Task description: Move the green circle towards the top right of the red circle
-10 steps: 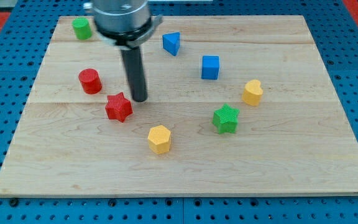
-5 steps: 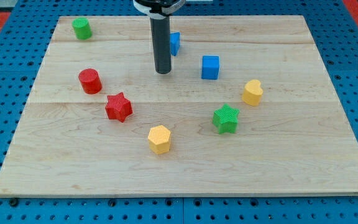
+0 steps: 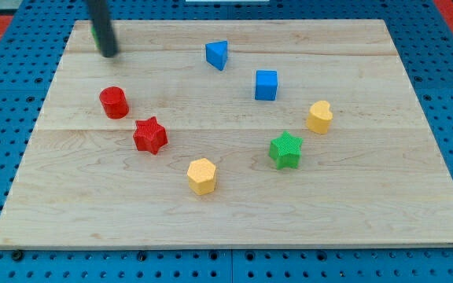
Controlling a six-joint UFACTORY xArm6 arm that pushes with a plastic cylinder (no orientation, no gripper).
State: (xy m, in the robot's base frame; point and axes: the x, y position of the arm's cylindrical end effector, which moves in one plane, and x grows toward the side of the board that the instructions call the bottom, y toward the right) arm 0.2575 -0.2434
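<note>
The green circle (image 3: 94, 34) sits near the board's top left corner, and the rod hides most of it, leaving only a sliver of green at the rod's left edge. My tip (image 3: 110, 55) rests on the board just below and to the right of the green circle, at or very near its edge. The red circle (image 3: 114, 102) lies lower down, a short way below my tip.
A red star (image 3: 150, 135) lies below and right of the red circle. A yellow hexagon (image 3: 201, 175), a green star (image 3: 286, 149), a yellow block (image 3: 318, 116), a blue cube (image 3: 266, 85) and a blue triangle (image 3: 218, 54) are spread over the wooden board (image 3: 226, 220).
The rod moved from beside the red star up to the blue triangle, then far left to the green circle, which it now covers. No block has visibly moved.
</note>
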